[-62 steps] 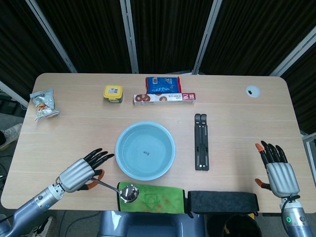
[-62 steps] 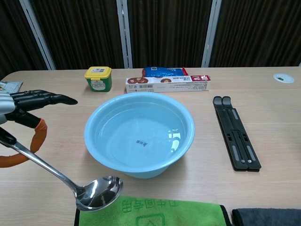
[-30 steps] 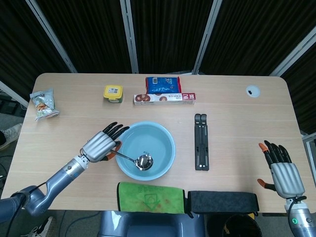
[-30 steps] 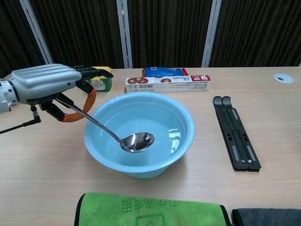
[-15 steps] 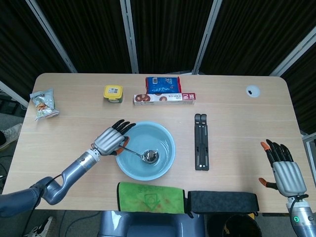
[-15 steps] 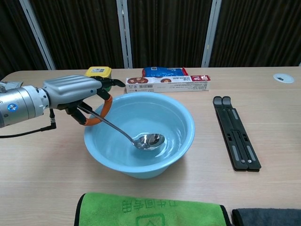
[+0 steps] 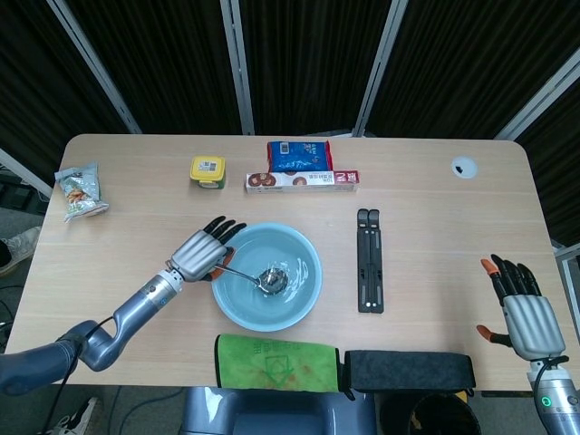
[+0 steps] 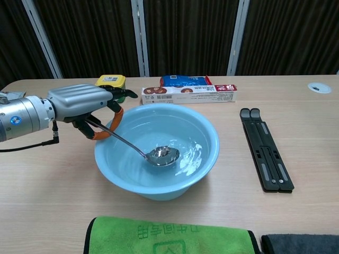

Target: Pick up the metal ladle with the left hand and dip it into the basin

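My left hand (image 7: 198, 251) (image 8: 82, 102) holds the metal ladle (image 7: 258, 276) (image 8: 142, 151) by its handle at the basin's left rim. The ladle slopes down to the right, its shiny bowl (image 8: 162, 155) sitting in the rippling water near the middle of the light blue basin (image 7: 304, 304) (image 8: 209, 153). My right hand (image 7: 521, 309) stays at the table's right front edge, fingers spread and holding nothing; the chest view does not show it.
A green towel (image 7: 276, 362) (image 8: 169, 236) and a black pad (image 7: 410, 370) lie along the front edge. A black folding stand (image 7: 368, 260) (image 8: 265, 150) lies right of the basin. A yellow tub (image 7: 207, 170), snack boxes (image 7: 302, 168) and a snack bag (image 7: 82, 191) sit further back.
The left hand carried the ladle from the towel forward and right into the basin. In the last half second the ladle's bowl shifted slightly left and the water began rippling.
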Controlling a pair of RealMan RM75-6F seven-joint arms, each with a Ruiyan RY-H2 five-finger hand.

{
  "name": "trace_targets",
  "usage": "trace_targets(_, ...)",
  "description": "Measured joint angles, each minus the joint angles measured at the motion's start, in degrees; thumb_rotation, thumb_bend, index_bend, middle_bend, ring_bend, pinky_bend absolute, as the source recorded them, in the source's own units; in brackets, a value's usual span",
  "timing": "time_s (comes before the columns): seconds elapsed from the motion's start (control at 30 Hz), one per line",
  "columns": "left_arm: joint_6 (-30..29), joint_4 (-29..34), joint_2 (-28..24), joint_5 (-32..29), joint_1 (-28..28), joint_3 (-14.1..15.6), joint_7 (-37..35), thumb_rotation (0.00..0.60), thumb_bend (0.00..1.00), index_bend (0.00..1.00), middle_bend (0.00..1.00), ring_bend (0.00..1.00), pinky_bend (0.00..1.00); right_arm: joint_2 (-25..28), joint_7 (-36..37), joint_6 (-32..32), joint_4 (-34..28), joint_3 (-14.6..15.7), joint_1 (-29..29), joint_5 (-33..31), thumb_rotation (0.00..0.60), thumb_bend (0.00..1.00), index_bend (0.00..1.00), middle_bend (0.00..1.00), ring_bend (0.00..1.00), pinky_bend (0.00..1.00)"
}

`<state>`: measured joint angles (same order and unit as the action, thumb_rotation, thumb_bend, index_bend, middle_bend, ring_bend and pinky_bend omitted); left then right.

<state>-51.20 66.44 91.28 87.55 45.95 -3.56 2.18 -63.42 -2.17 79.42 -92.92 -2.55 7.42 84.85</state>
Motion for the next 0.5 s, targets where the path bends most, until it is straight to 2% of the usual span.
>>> trace_targets(0.2,-1.0,1.1,-2.1,0.0,-0.1,0.1,2.4,0.6,0.45,0.65,0.0,0.0,0.0,-0.2,-0.4,-0.2,0.0,0.0,0.1,-0.1,0.6,0.0,0.0,0.0,0.0,0.0)
trace_targets(0.5,-3.6,6.8,-6.3,0.1,-0.5,-0.6,6.2,0.6,0.44,0.65,0.0,0.0,0.0,-0.2,-0.6,0.1,-0.4,0.4,0.0,0.8,0.6,0.0,0.0,0.0,0.0,0.0)
